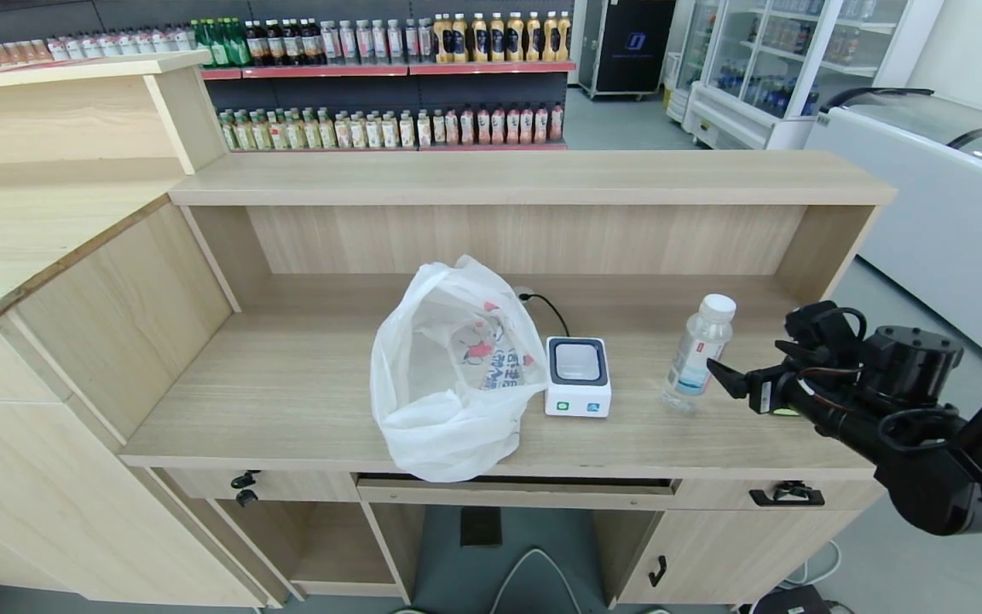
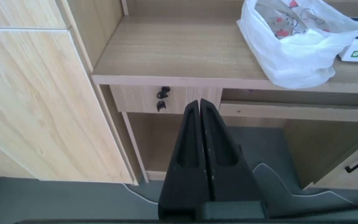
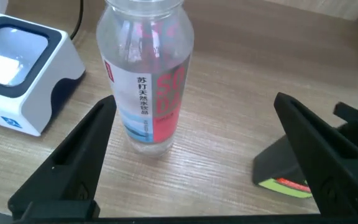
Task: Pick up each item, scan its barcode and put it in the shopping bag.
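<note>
Clear bottle (image 1: pixel 696 356) upright beside white scanner (image 1: pixel 577 376); shopping bag (image 1: pixel 436 409) open.

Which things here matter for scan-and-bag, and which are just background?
Job: bottle, scanner, shopping bag, counter, right tool open at the bottle.
Background: drink shelves, fridges, chest freezer, drawer handles.

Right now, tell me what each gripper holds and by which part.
Nothing. The right gripper is open at the water bottle, not gripping it; the left gripper is shut, empty.
</note>
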Tool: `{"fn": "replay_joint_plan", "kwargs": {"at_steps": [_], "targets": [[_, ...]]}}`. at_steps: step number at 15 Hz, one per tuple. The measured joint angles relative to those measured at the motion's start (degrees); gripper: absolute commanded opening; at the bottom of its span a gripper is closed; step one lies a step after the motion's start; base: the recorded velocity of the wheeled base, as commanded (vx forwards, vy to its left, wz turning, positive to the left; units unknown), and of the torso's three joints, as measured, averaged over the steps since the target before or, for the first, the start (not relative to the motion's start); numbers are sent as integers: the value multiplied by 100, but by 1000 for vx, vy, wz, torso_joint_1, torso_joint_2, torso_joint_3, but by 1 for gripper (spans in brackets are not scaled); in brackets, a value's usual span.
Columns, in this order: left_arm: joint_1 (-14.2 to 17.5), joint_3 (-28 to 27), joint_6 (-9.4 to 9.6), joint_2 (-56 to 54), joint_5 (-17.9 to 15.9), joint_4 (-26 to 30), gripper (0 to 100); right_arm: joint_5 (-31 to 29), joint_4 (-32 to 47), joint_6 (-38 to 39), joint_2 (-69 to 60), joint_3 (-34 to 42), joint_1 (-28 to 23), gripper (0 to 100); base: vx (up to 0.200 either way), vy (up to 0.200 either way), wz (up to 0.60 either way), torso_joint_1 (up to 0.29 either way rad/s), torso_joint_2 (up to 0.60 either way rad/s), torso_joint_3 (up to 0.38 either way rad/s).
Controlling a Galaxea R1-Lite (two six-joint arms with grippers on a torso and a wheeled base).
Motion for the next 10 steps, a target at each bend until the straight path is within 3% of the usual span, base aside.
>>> {"fn": "replay_joint_plan", "kwargs": {"at_steps": [10], "targets": [[0, 0, 0, 0, 0, 0, 0, 354, 250, 6, 816, -990, 223, 100, 0, 0, 0, 0, 0, 0]]}}
